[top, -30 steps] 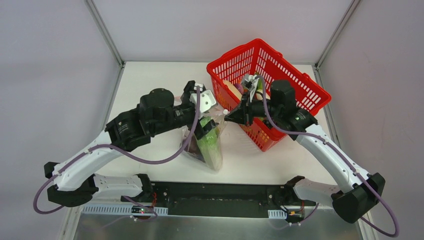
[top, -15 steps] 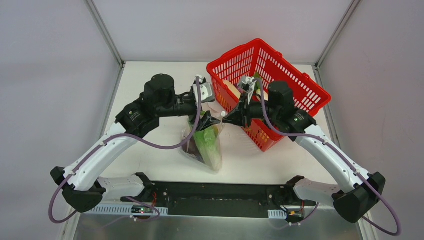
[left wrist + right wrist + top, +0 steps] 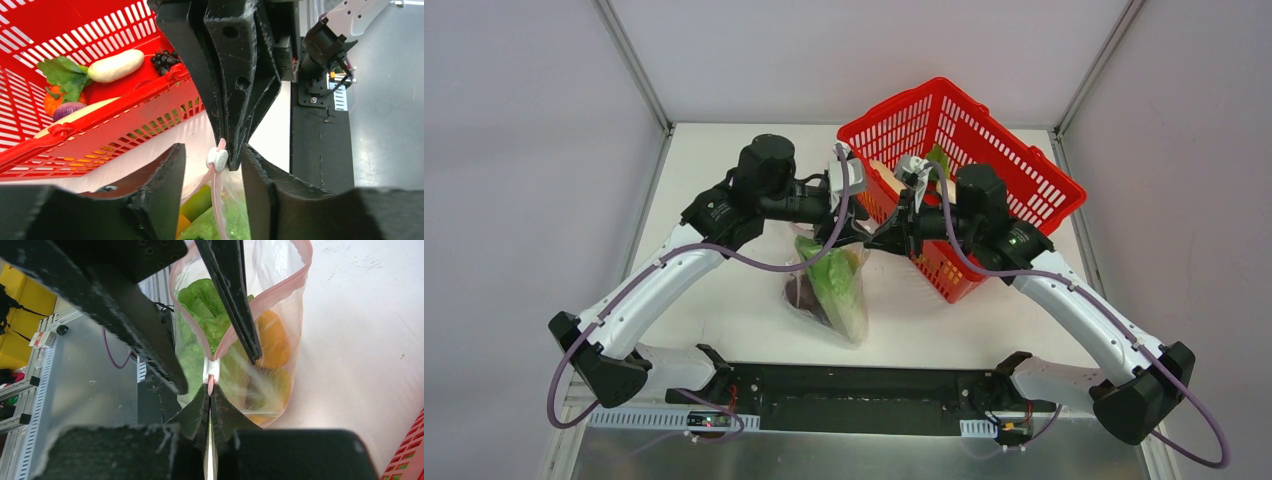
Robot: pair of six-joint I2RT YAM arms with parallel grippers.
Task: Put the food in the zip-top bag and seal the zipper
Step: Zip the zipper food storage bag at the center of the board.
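left gripper (image 3: pixel 212 167) is swinging down to the mouth of the zip-top bag (image 3: pixel 829 295) beside the red basket (image 3: pixel 1014 170) and narrowing, jaws not touching yet, around the white slider (image 3: pixel 218 159) while the right gripper (image 3: pixel 210 390) is pinching the zipper (image 3: pixel 214 197) end tight, food (image 3: pixel 197 305) sitting inside, so I'm guessing sealing's starting

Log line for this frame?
left gripper: open, straddling slider | right gripper: shut on zipper end | bag: mouth open | basket: food inside
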